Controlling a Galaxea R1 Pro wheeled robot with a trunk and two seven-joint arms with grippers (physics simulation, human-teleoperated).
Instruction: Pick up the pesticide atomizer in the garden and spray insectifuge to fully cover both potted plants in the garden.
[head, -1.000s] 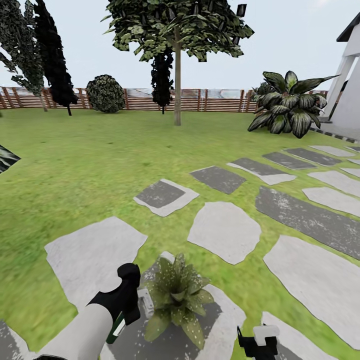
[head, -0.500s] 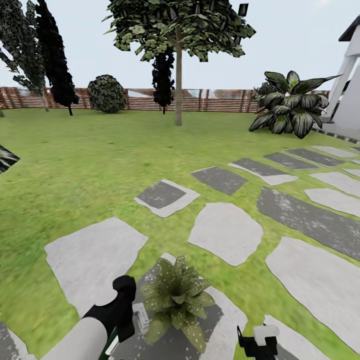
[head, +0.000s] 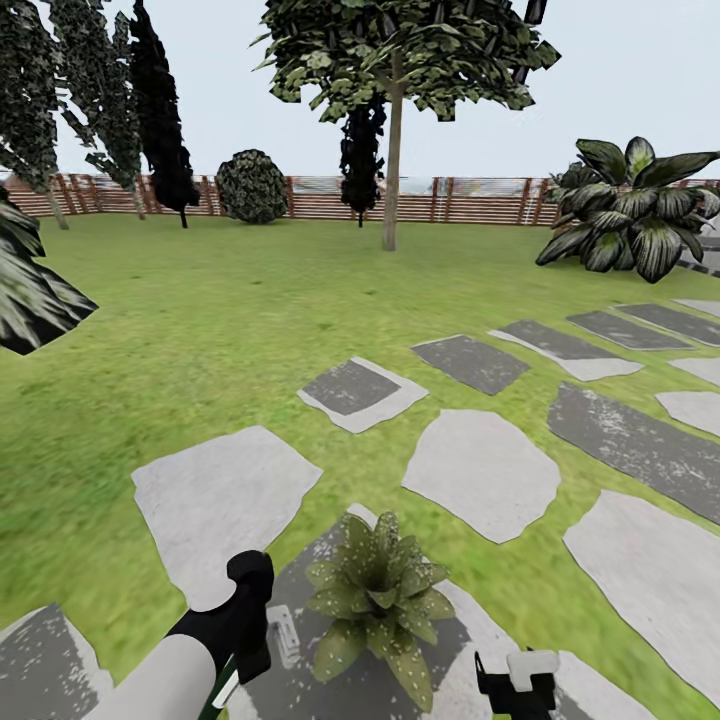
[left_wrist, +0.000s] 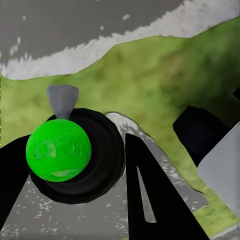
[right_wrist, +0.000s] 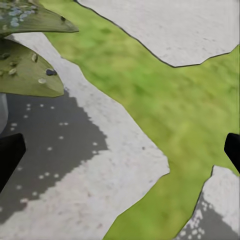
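Left gripper (left_wrist: 75, 165) closed around pesticide atomizer (left_wrist: 59, 150), green ball and grey nozzle between black fingers (left_wrist: 150, 195). Just right of those fingers, speckled potted plant (head: 378, 600) on grey stepping slab (head: 350, 680). Further right, right gripper (right_wrist: 120, 150) spread wide, holding nothing, plant leaves beside one fingertip.

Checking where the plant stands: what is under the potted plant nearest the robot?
The potted plant sits on a grey stepping slab ringed by lawn. Its leaves cover its pot and the slab directly beneath.

The head camera has panned left, shifting the potted plant (head: 378, 598) rightward in view.
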